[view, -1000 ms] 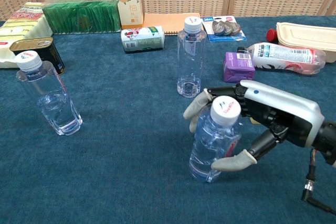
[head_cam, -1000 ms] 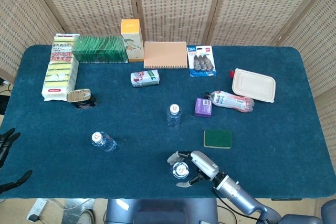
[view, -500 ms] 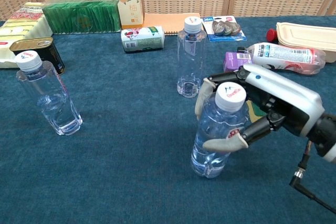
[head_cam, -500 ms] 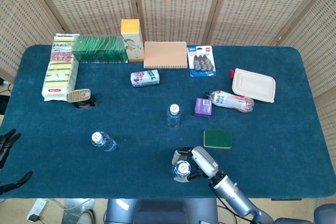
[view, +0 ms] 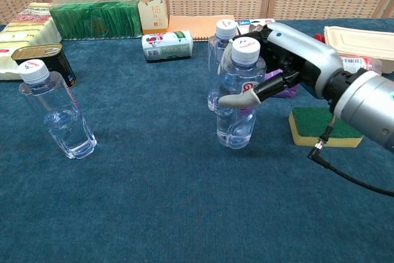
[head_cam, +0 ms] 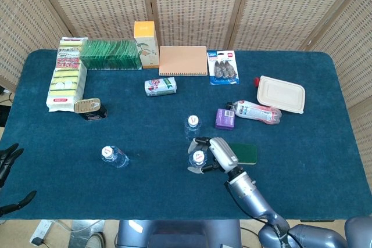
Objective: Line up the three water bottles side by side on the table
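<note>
The right hand (view: 280,66), upper right of the chest view, has a glossy silver-white shell over its back, black mechanical finger segments beneath, and pale grey rubbery fingertips (view: 236,98). Behind it a metallic silver-grey cylindrical forearm (view: 369,106) runs to the right edge, with a thin black cable (view: 345,173) hanging from a small plug under the wrist. At the lower left edge of the head view, the left hand (head_cam: 8,161) shows only as dark black fingers.
</note>
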Action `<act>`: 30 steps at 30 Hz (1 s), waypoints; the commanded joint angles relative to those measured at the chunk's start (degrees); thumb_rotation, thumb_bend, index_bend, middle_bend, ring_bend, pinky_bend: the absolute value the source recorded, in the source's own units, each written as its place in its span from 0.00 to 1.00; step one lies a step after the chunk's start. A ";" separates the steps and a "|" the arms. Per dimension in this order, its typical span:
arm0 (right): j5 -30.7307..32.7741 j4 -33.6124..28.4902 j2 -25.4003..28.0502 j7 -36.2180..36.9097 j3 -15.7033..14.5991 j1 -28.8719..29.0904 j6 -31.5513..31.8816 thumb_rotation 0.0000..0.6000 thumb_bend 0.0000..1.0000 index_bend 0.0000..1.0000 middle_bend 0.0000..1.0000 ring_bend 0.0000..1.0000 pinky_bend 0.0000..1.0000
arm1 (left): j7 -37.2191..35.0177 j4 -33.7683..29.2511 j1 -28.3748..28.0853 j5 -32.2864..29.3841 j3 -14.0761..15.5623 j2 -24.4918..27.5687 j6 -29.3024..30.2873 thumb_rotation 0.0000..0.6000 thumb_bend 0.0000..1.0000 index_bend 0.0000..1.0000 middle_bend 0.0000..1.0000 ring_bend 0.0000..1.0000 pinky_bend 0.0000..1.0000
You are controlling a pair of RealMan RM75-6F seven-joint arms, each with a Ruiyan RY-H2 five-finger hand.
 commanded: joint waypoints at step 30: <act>7.39 4.27 2.83 0.45 2.10 1.09 -5.14 1.00 0.27 0.39 0.52 0.53 0.67 | -2.57 1.12 0.22 0.66 0.38 0.44 1.02 1.00 0.22 0.00 0.00 0.00 0.00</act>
